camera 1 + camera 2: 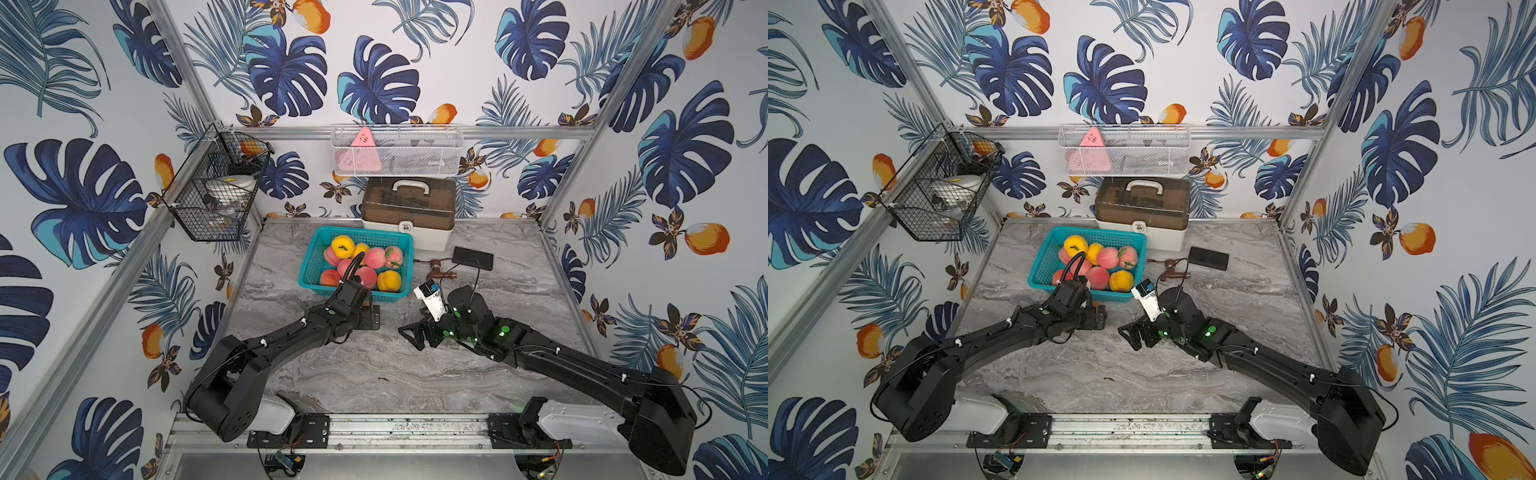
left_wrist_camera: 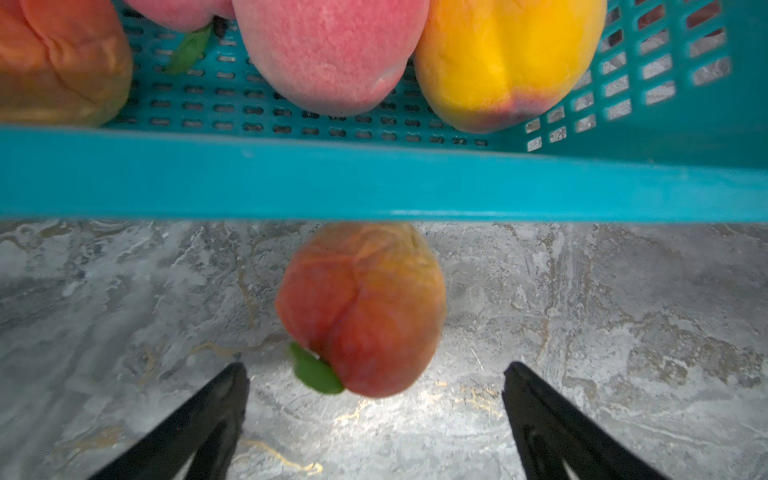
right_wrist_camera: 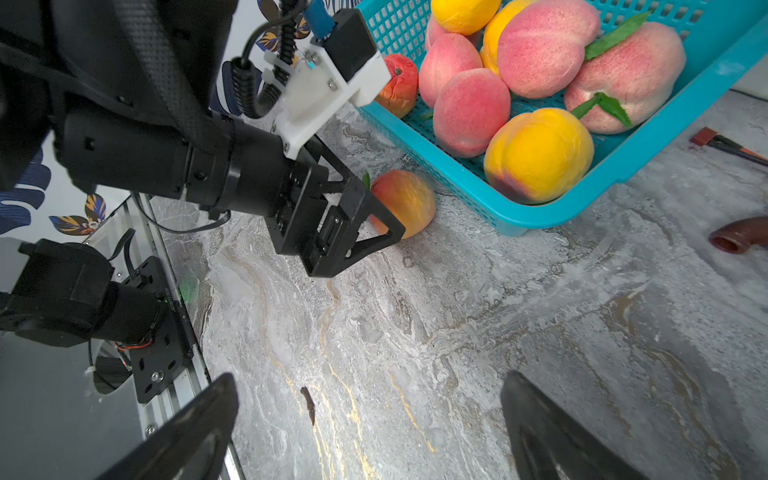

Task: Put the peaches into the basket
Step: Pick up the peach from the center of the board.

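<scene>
Toward the back of the marbled grey worktop [image 1: 374, 365], left of centre, sits the teal basket [image 1: 311, 264]. Most of the peaches [image 1: 375, 257] lie heaped inside it: several pink ones, three yellow-orange ones and an orange-red one at the near left corner. One loose peach [image 2: 361, 311], orange-red with a small green leaf, lies on the worktop just outside the basket's near wall; whether it touches that wall cannot be told. The left fingers [image 2: 199, 415] are spread wide and low over the worktop, pointing at this loose peach, which lies ahead of their tips with a gap on either side; they hold nothing. In the right wrist view one tip overlaps the fruit, so contact cannot be judged there. The right fingers [image 3: 552, 436] are likewise spread wide and empty, over the worktop in front of the basket's near right corner and apart from it. Behind the basket stands a white box with a brown lid [image 1: 407, 208]; right of the basket lie a brown pipe fitting [image 1: 440, 268] and a flat black case [image 1: 473, 257].
</scene>
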Robot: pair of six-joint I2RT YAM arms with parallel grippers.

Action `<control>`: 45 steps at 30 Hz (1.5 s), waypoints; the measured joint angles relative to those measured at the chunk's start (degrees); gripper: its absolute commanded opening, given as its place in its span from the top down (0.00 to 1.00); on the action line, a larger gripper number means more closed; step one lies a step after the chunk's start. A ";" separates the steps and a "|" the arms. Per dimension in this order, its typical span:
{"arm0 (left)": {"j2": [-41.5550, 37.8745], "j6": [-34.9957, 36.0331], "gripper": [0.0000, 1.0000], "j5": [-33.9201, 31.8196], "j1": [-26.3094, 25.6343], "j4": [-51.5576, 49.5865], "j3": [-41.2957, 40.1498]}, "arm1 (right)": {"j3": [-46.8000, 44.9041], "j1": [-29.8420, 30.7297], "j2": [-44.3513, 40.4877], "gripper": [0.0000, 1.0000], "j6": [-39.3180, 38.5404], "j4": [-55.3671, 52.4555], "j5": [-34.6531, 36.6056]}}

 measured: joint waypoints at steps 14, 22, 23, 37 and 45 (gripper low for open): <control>5.40 -0.02 0.05 -2.25 -0.04 6.14 -0.11 | -0.90 -2.40 -1.25 0.00 -0.37 0.00 -0.72; 7.28 -0.02 0.15 -2.69 -0.11 7.13 0.11 | -1.31 -3.80 -1.57 0.00 -0.37 0.04 -1.53; 7.48 -0.02 0.16 -2.69 -0.13 7.19 0.13 | -1.38 -3.91 -1.57 0.00 -0.37 0.09 -1.55; 7.54 -0.04 0.29 -3.10 -0.33 7.28 0.17 | -1.84 -5.14 -1.46 0.00 -0.33 0.39 -2.78; 6.54 -0.09 0.30 -3.39 -1.33 6.71 0.37 | -2.36 -5.62 -2.08 0.00 -0.17 0.46 -2.97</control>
